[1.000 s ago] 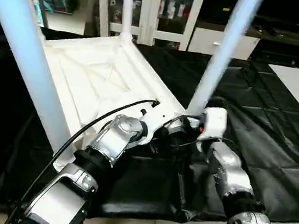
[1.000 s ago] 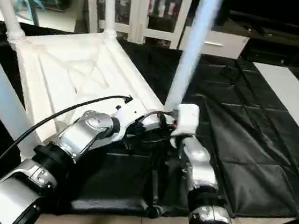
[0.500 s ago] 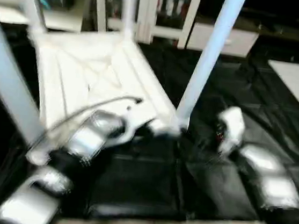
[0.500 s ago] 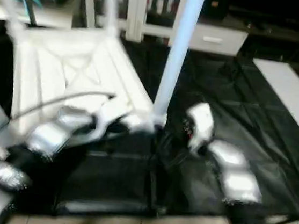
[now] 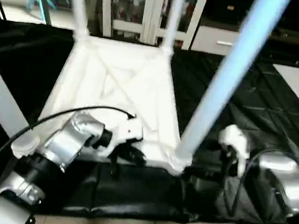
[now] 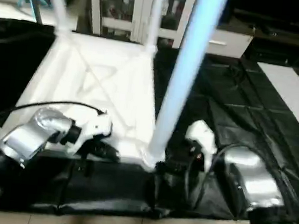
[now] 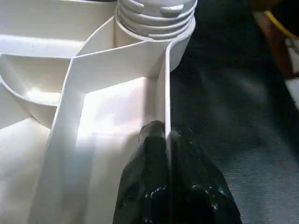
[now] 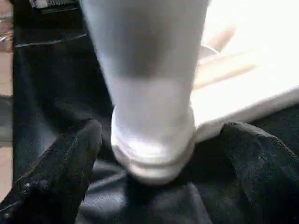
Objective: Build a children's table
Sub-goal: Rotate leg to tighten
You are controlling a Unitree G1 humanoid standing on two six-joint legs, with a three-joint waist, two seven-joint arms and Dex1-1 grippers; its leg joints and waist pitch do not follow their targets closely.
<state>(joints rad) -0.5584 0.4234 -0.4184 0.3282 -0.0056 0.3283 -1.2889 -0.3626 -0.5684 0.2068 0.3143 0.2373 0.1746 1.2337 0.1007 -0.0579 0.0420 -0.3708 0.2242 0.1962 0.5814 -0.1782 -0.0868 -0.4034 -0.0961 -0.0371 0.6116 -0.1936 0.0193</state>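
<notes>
On black cloth (image 5: 278,121), upturned table (image 5: 119,92), left hand (image 7: 167,140) clamping its rim, right hand (image 8: 154,154) apart.

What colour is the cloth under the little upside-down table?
Black cloth, seen best in the left eye view.

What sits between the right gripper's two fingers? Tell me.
The base of a white table leg, standing between the open right gripper's fingers with gaps either side, in the right wrist view.
</notes>
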